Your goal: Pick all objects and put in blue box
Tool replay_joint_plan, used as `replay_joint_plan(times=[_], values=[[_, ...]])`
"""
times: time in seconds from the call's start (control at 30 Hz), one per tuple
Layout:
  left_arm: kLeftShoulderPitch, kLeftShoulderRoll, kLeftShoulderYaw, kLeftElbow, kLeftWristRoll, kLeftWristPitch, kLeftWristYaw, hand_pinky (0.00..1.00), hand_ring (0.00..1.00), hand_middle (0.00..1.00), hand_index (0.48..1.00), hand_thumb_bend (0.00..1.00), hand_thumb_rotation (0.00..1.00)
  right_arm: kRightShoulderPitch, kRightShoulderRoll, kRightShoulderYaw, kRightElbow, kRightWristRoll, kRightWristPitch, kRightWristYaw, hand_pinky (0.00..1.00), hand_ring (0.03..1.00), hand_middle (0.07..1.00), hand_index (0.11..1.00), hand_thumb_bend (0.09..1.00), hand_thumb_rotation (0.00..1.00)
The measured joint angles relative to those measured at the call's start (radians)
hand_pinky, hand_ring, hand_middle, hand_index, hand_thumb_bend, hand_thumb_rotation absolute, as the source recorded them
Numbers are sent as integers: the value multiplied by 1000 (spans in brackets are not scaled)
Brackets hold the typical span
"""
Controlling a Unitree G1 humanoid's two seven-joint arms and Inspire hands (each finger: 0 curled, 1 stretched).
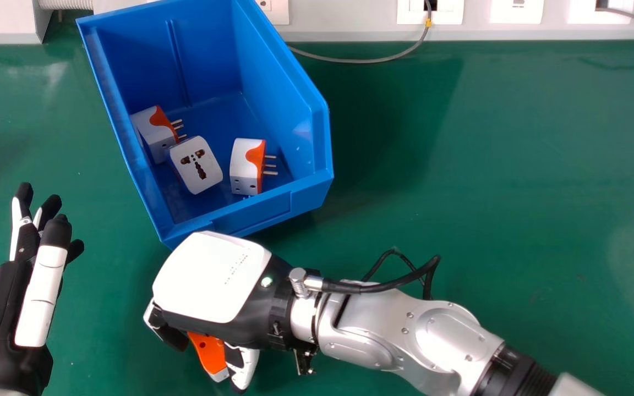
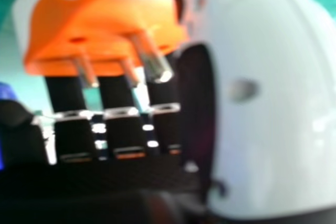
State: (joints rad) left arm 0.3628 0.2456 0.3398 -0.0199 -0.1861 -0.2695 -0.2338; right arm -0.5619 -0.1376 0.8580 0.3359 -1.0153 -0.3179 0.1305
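Observation:
My right hand (image 1: 212, 280) is in front of the blue box (image 1: 251, 220), its fingers and thumb curled round an orange and white plug adapter (image 1: 208, 352). In the right hand view the adapter (image 2: 105, 19) lies with its metal pins showing, between the dark fingers and the white thumb of my right hand (image 2: 273, 108). Inside the box are three adapters: one at the left wall (image 1: 154, 129), a white-faced one (image 1: 196, 165) beside it, and one farther right (image 1: 246, 165). At the left edge my left hand (image 1: 39, 286) has its fingers extended, holding nothing.
Under everything is a green table (image 1: 515, 192). Along its back edge runs a white panel with sockets (image 1: 515, 11), and a grey cable (image 1: 372, 59) loops down from it to the right of the box. My silver right forearm crosses the lower right.

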Motion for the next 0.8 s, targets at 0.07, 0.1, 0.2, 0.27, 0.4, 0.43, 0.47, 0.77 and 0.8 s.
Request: replay_joint_plan(times=[0.07,0.1,0.2,0.27,0.4,0.43,0.47,0.77,0.8], values=[[0,0,0,0,0,0,-1,919,986,995,1000,833,943,10,-12,-13,-31,16,3,17,68,101,451,479,528,0],[0,0,0,-1,0,0,-2,919,986,995,1000,833,943,17,-16,-21,-44,27,3,24,68,101,451,479,528,0],[0,0,0,-2,0,1,-2,919,986,995,1000,837,944,39,-31,-36,-98,35,4,55,80,113,457,478,528,0],[-1,0,0,-2,0,1,-3,919,986,995,1000,841,944,64,-52,-50,-152,55,0,68,102,133,444,484,526,0],[4,1,1,-8,0,7,-2,920,986,995,1000,847,943,121,-99,-105,-263,113,-12,93,193,227,470,483,516,0],[5,1,2,-9,-1,9,-2,920,986,995,1000,847,943,132,-106,-117,-283,120,-13,99,193,227,470,483,516,0],[5,1,2,-9,-1,10,-2,920,986,995,1000,849,943,140,-111,-124,-297,128,-11,107,226,261,478,486,512,0],[2,2,8,-7,-3,12,-4,920,986,996,1000,846,943,244,-192,-274,-524,262,3,183,285,325,482,502,505,0],[0,2,9,-3,-3,12,-4,920,986,996,1000,846,943,245,-197,-288,-546,265,5,192,285,325,482,502,505,0]])
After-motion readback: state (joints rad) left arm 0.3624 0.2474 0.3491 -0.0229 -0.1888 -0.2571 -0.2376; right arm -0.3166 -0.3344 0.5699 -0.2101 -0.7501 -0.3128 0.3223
